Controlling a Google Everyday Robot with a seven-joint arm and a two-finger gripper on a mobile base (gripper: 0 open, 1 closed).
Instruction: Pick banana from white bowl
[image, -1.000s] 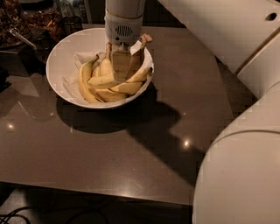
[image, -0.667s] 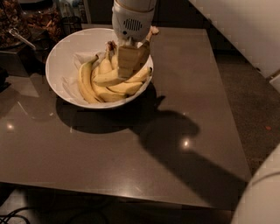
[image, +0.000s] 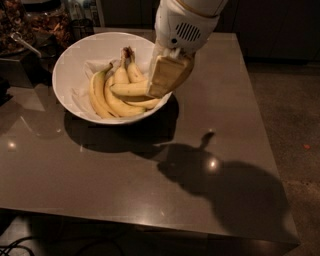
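Note:
The white bowl (image: 67, 65) stands at the back left of the dark table and holds several bananas on white paper. My gripper (image: 167, 77) hangs over the bowl's right rim. Its tan fingers (image: 172, 74) are shut on the right end of a pale-yellow banana (image: 129, 89). That banana lies level, pointing left, just above the others. The rest of the bunch (image: 112, 102) lies curved beneath it. A banana with a dark stem (image: 96, 86) lies at the left of the bunch. The held banana's right tip is hidden behind the fingers.
Dark trays of snacks (image: 20, 25) and a metal cup (image: 81, 27) stand behind the bowl at the back left. The brown table top (image: 150, 185) stretches to the front and right. Its right edge (image: 267, 140) borders the floor.
My gripper has risen out of the pile and moved a little to the right, with one banana now level in its fingers.

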